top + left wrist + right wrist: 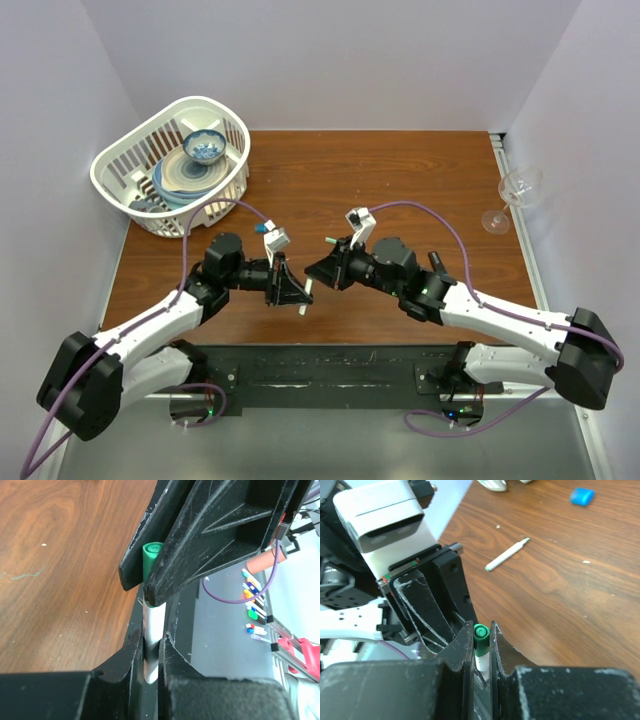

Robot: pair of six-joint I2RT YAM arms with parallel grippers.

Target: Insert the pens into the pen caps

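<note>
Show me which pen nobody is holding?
The white pen with the green tip, lying loose on the table. The other, green-ended one is pinched in the right gripper.

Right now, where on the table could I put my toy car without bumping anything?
The widest bare wood lies along the far edge, between the white basket and the wine glass. It's crowded in the middle: the left fingers pinch one pen, the right fingers the same pen, and a loose pen and blue cap lie nearby.

Polished wood-grain table (400,170); scuffed matt black plastic gripper fingers (502,650) (white scratches along edges); smooth white plastic pen (152,635), green cap (150,560).
</note>
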